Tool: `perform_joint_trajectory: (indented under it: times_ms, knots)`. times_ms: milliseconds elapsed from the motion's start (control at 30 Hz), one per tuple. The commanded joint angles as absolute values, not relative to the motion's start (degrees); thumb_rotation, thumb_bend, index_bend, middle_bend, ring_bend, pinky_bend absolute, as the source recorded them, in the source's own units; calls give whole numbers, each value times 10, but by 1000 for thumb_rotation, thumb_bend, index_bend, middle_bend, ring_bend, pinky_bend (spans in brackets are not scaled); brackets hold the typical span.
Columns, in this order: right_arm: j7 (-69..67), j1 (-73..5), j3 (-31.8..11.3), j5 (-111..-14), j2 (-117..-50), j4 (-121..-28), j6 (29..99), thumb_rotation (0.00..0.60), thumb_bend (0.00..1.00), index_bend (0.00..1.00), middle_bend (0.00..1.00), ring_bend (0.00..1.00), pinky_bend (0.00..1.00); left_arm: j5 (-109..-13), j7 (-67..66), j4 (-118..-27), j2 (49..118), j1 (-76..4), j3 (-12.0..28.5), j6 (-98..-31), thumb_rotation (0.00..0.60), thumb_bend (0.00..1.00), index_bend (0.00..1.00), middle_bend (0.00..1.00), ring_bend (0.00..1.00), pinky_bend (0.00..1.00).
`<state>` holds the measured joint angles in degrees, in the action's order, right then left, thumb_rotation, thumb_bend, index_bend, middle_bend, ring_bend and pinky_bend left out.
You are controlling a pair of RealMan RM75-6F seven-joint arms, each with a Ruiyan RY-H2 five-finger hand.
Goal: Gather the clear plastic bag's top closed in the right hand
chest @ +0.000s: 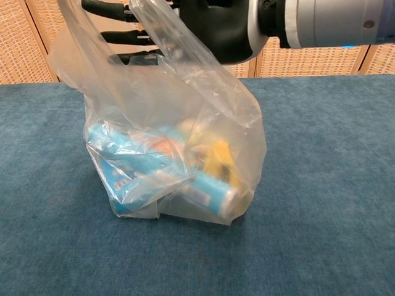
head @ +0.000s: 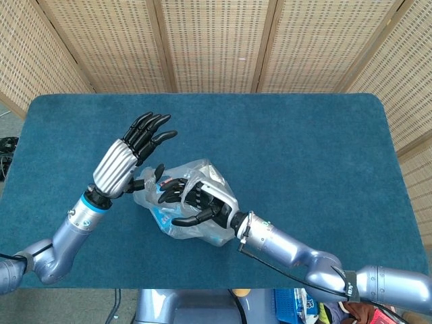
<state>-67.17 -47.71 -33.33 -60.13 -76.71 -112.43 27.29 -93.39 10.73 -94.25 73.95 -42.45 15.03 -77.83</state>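
Right hand (head: 196, 202) over bag (head: 177, 223) — left hand (head: 128, 162) spread.

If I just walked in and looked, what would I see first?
First, the clear plastic bag standing in the middle of the blue table, stuffed with blue and yellow packets. Right above its top, the robot's black right hand reaches in with fingers spread. Just left of the bag, the left hand is raised, fingers apart, its thumb at the bag's edge.
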Motion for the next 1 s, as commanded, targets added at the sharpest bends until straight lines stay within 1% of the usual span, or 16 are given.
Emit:
perform_joint_trajectory:
  times_ms: [33,167,467,767,1000]
  knots:
    - [-669,-480,-335,-595,-773,-1123,273,600,168,287,374,187,157,-928,110,-943,744,-427,151,-774,600,547,114,0,0,0]
    - [-656,-485,-335,-577,-781,-1120,284,600,183,269,348,167,149,-925,113,-943,750,-427,149,-772,600,546,115,0,0,0]
    - [-617,-497,-341,-527,-794,-1121,320,600,203,250,343,160,140,-927,114,-942,757,-428,145,-773,600,545,114,0,0,0]
    - [-597,-504,-342,-487,-803,-1135,326,600,214,248,343,160,140,-917,95,-945,767,-438,154,-764,600,546,114,0,0,0]
    - [-581,-501,-340,-476,-816,-1139,334,600,224,248,343,159,140,-916,83,-936,778,-444,156,-763,600,545,114,0,0,0]
